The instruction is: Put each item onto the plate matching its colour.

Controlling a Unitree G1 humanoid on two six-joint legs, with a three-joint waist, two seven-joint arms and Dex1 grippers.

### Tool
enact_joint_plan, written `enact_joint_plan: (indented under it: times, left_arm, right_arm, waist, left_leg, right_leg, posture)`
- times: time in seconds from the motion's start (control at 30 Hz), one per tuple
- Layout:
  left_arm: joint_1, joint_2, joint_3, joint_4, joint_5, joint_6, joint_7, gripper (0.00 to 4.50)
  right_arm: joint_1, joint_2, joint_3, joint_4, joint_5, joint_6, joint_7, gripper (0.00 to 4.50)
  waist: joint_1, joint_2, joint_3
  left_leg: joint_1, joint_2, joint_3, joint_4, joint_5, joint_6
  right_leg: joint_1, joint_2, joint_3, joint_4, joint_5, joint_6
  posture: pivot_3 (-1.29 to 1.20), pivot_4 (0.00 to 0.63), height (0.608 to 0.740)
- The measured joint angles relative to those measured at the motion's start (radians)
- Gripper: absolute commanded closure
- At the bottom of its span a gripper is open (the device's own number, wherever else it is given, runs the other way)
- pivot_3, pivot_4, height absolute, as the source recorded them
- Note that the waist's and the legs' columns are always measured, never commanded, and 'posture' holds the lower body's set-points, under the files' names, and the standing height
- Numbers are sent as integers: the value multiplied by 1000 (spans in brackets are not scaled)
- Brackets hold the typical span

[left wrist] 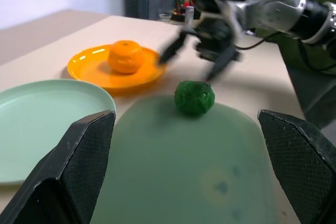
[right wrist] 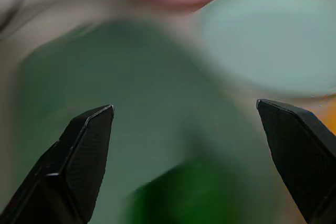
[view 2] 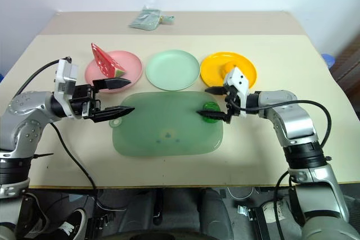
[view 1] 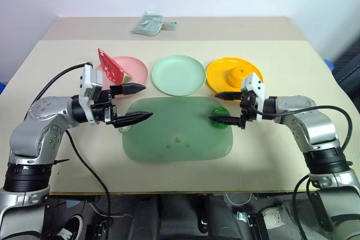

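Dark-green, bumpy lump (view 1: 220, 111) on the mat's (view 1: 169, 139) right edge looks light and stiff; pinch its round sides with your right tool (view 1: 227, 108), now wide, empty

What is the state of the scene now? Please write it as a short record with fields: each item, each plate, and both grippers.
watermelon wedge: on the pink plate
orange fruit: on the yellow-orange plate
dark-green lump: on the green mat, near its edge on the robot's right, not on a plate
mint green plate: empty
left gripper: open, holds nothing, over the mat's left edge
right gripper: open, beside the lump, not gripping it
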Motion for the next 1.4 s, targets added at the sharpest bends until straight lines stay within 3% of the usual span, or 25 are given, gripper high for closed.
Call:
enact_joint_plan:
  times: [0.1,0.37,0.47,0.53,0.6,0.87,1.07,1.2,1.33,1.4]
  left_arm:
    - [2,-3,0,0,-1,-3,-7,0]
    - [5,-17,-10,17,28,-44,-29,0]
    - [7,-21,-11,26,39,-62,-36,0]
    - [7,-21,-11,31,42,-69,-38,0]
    - [9,-21,-9,38,42,-72,-39,0]
    - [11,-47,1,63,53,-85,13,0]
    - [17,-87,8,96,97,-162,68,0]
    - [39,-89,3,103,135,-191,91,0]
    - [46,-89,1,93,135,-195,94,0]
    - [55,-88,2,90,135,-197,94,0]
  right_arm:
    - [28,-52,6,-25,-29,-31,26,39]
    - [46,-34,79,106,-157,-146,-4,39]
    - [39,-14,87,146,-171,-158,-6,829]
    - [24,-6,86,150,-169,-151,-6,1624]
    - [4,13,78,151,-168,-147,-19,1624]
    - [-229,257,37,227,-139,-137,-186,1624]
    - [-444,465,118,655,-345,-383,-458,1624]
    - [-535,534,113,873,-377,-487,-527,1624]
    - [-563,543,106,1018,-398,-533,-538,23]
    - [-558,541,83,1046,-395,-549,-538,23]
  waist:
    - [2,-1,-1]
    - [4,-1,-1]
    - [4,-1,-1]
    - [4,-1,-1]
    - [4,-1,-1]
    - [-15,-1,-1]
    - [-16,-1,0]
    - [-15,-1,0]
    - [-15,-1,0]
    - [-19,0,0]
  left_leg:
    - [0,0,0,0,0,0]
    - [0,0,0,0,0,0]
    - [0,0,0,0,0,0]
    - [0,0,0,0,0,0]
    - [0,0,0,0,0,0]
    - [0,0,0,-1,0,0]
    - [0,0,0,-2,0,0]
    - [-1,0,1,-2,0,0]
    - [-1,0,1,-2,0,0]
    - [-1,0,1,-2,0,0]
  right_leg:
    - [0,0,0,0,0,0]
    - [0,0,0,0,0,0]
    - [0,0,0,0,0,0]
    - [0,0,0,0,0,0]
    - [0,0,0,0,0,0]
    - [0,0,0,1,0,0]
    - [-1,0,0,0,0,0]
    - [-1,0,0,0,0,0]
    - [-1,0,0,0,0,0]
    - [-1,0,0,0,0,0]
  posture:
    - [0,150,740]
    - [0,150,740]
    - [0,150,740]
    - [0,150,740]
    - [0,150,740]
    - [0,150,740]
    - [0,150,740]
    - [0,150,740]
    - [0,150,740]
    - [0,150,740]
